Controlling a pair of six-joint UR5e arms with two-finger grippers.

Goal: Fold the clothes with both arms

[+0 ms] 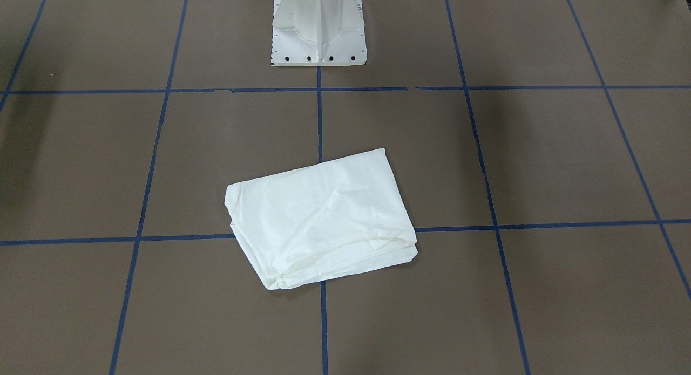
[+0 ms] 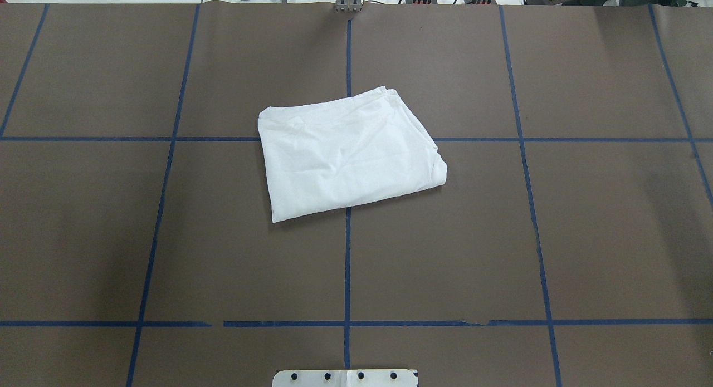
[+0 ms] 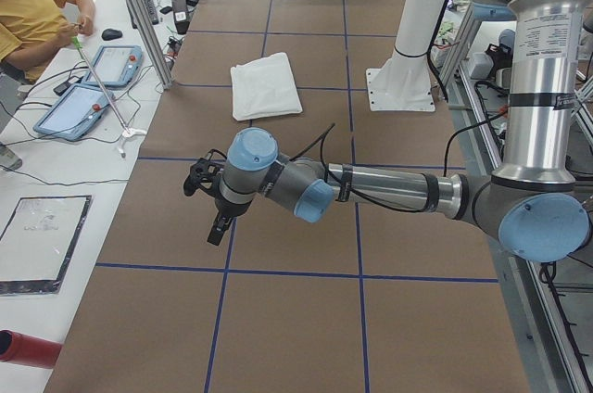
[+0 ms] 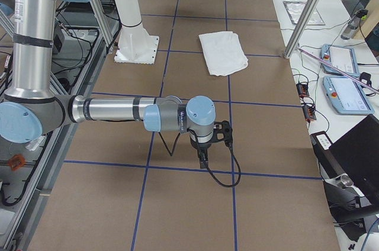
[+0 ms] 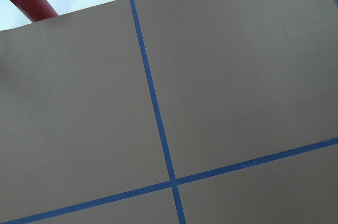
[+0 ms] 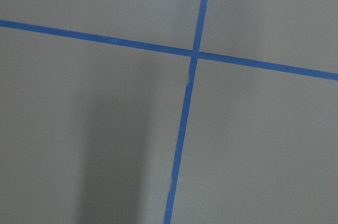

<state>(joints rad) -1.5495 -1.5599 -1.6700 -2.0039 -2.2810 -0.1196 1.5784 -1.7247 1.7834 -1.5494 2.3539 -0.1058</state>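
Front-facing and overhead views: the folded white T-shirt (image 1: 324, 218) lies on the brown taped worktop (image 1: 540, 148), long axis crosswise, astride the centre line, about equally near both arms. Left side view: the silver-grey left arm (image 3: 389, 191) stretches level, black left claw (image 3: 214, 234) pointing down, well apart from the T-shirt. Right side view: right arm (image 4: 112, 110) and right claw (image 4: 203, 157) likewise; whether either claw is parted I cannot tell.

Brown worktop (image 2: 445, 253) crossed by blue tape lines (image 2: 347, 264); beside it 2 tablets (image 3: 113, 66) near a person (image 3: 32, 13) in yellow, and a red tube (image 3: 23, 348)
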